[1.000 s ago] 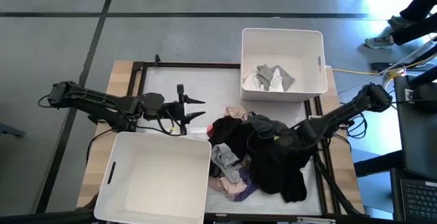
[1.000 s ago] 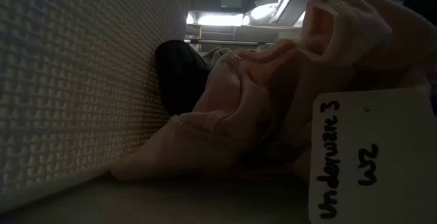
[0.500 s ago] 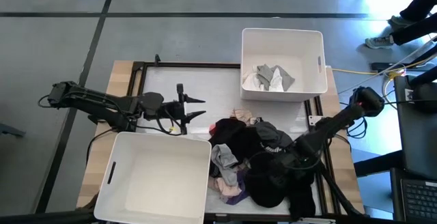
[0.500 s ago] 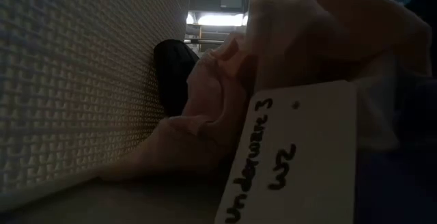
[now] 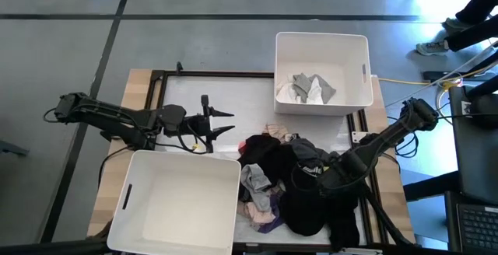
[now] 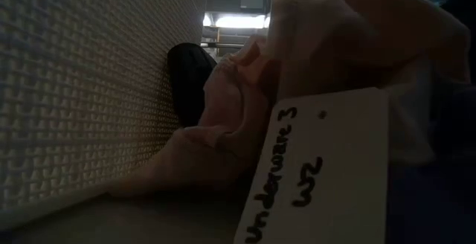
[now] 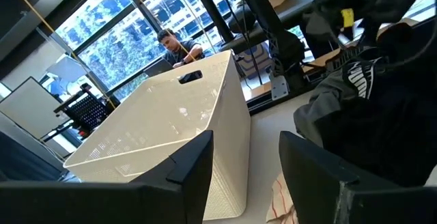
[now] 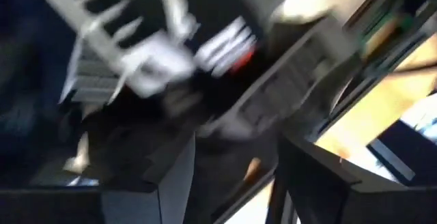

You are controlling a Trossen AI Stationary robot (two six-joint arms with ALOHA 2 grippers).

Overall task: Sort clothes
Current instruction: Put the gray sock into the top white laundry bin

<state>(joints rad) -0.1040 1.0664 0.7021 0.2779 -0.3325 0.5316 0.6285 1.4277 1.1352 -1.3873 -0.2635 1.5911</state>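
I see my right gripper [image 5: 305, 179] above the pile of clothes [image 5: 292, 181], across it from the near bin [image 5: 175, 200]; can't tell its grip. My left gripper [image 5: 224, 123] hangs part open, empty, behind that bin.

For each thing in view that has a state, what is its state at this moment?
Left gripper: open, holding nothing, over the bare table.
Right gripper: above the clothes pile, fingers part open.
Clothes pile: heaped, unsorted, on the table.
Near bin: upright, empty.
Far bin: upright, holds a few light garments.
Paper tag: tilted, leaning against pink fabric.
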